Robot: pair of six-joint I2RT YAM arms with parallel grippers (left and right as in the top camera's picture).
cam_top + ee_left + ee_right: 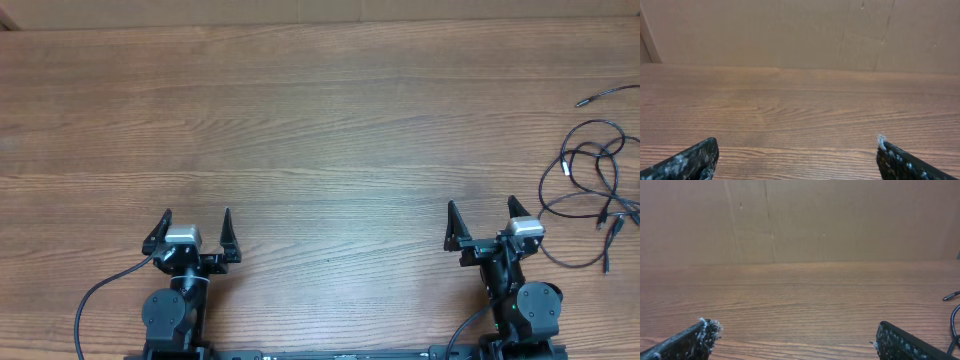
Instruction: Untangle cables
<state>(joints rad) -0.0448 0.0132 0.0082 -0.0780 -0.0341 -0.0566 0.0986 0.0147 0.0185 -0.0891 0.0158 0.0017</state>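
Note:
The cables (pixel 592 185) lie as thin black cords in loose tangled loops at the table's right edge, with one plug end (pixel 583 102) stretching toward the far right. A bit of the cables (pixel 954 322) shows at the right border of the right wrist view. My right gripper (pixel 481 212) stands open just left of the tangle, nothing between its fingers. My left gripper (pixel 197 217) is open too, far away at the front left, over bare wood. The left wrist view shows only wood between its fingertips (pixel 699 156).
The wooden table (pixel 320 130) stretches between and beyond both arms. A brown cardboard wall (pixel 790 30) stands along its far edge. Thicker black arm wires (pixel 100 300) trail off at the front edge by each base.

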